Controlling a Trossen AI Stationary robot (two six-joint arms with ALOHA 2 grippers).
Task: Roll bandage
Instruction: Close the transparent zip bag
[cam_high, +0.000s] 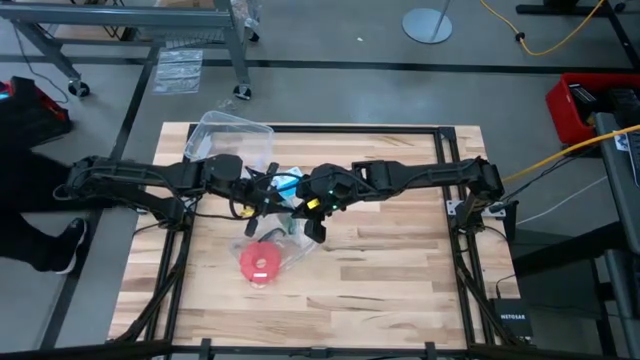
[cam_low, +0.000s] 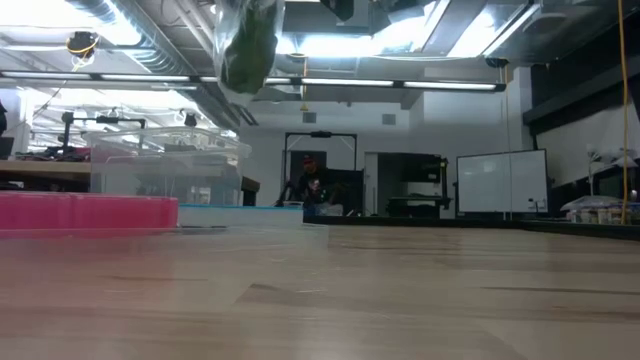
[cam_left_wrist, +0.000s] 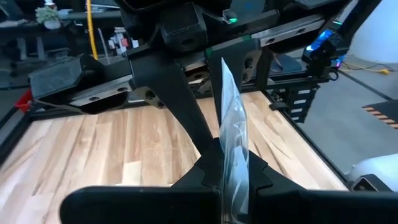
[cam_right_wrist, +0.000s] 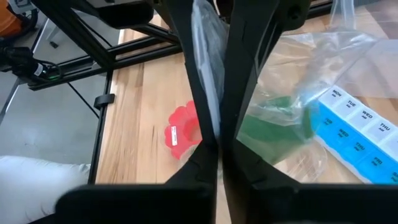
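Wooden table (cam_high: 400, 270) in workshop | both grippers (cam_right_wrist: 217, 146) clamped on clear plastic bag (cam_right_wrist: 298, 68) | bandage (cam_right_wrist: 273, 124) inside

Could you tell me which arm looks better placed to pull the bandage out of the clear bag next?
Neither yet: both tools pinch the clear bag. Probably the right tool, since the bandage lies just beyond it; the left tool grips only plastic.

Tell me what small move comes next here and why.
Probably open the right gripper to let go of the clear plastic bag. Left gripper and right gripper both pinch its film with jaws shut, lifted above the table, and the green bandage is still inside.
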